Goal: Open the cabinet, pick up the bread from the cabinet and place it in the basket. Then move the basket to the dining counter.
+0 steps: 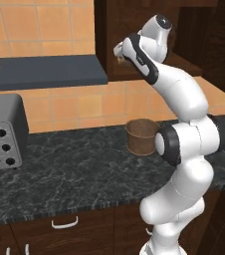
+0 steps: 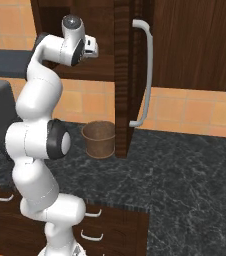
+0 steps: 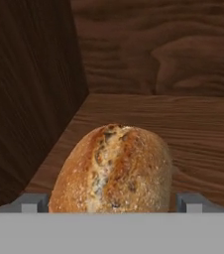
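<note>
Even flat lighting, soft blur, no glare

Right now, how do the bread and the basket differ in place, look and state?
The bread lies on the wooden shelf inside the cabinet, between the gripper's fingertips; the basket stands on the dark speckled counter, untouched. The bread is a rounded, seeded, crusty loaf; the basket is an open, empty bucket shape. Both are brown.

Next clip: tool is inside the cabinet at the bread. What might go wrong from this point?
1. The fingertips flank the bread only at its near end, so a shallow grip may let it slip.
2. The open door stands to the right of the basket; the arm might clip it while carrying the loaf down.
</note>
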